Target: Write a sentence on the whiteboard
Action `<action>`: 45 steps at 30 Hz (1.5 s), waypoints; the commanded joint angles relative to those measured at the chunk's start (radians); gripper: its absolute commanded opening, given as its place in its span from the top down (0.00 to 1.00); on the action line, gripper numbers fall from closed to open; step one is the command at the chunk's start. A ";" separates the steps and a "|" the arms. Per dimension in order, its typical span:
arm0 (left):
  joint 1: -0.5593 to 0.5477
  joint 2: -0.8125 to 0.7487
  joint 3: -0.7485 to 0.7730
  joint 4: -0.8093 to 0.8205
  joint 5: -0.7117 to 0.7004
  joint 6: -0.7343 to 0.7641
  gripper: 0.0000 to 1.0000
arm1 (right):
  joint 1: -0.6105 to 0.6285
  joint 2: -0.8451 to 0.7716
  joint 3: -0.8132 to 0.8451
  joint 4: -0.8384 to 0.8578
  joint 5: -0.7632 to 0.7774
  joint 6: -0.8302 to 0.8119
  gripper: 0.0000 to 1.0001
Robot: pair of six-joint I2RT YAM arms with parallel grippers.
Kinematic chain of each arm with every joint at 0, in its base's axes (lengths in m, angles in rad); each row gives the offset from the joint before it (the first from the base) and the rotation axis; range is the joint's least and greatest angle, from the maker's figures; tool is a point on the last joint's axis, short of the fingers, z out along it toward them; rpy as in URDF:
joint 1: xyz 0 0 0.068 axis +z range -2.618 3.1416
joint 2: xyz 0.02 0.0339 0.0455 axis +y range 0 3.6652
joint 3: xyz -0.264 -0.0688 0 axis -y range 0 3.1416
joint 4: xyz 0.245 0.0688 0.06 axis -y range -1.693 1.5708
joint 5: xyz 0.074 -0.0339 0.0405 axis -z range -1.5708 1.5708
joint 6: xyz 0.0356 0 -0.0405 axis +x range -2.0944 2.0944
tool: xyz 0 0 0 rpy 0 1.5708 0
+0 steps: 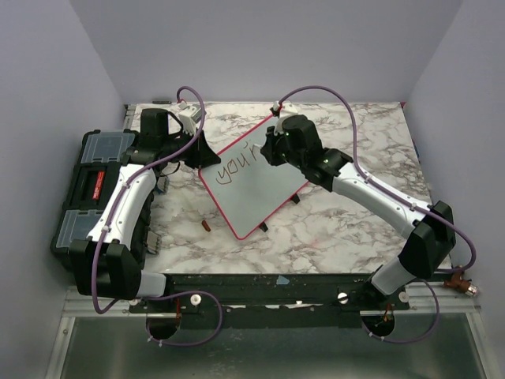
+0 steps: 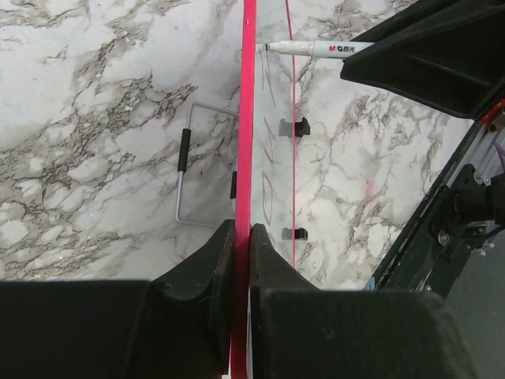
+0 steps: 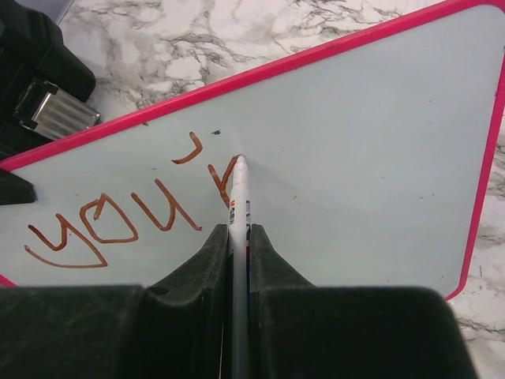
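"Why was the marker point(image 3: 238, 197) pinched so low?"

"The right gripper point(image 3: 238, 230) was clamped on its barrel near the tip, which touched the whiteboard point(image 3: 355, 142) just after 'you'. Firmer strokes that way, I'd guess."

"And the left gripper point(image 2: 243, 233)?"

"Closed on the whiteboard's pink edge, bottom centre of its own view, probably to stop it sliding. From above, the whiteboard sat mid-frame, skewed, right of the toolbox point(image 1: 87, 189)."
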 commanded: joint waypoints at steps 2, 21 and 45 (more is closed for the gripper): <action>0.003 -0.028 0.019 0.066 -0.016 0.049 1.00 | 0.000 0.002 0.033 -0.030 0.061 -0.036 0.99; 0.004 -0.033 0.017 0.064 -0.017 0.050 1.00 | -0.001 -0.112 -0.111 0.036 0.096 0.008 0.99; 0.002 -0.031 0.020 0.062 -0.018 0.050 1.00 | -0.001 -0.030 -0.083 0.065 0.046 0.029 0.99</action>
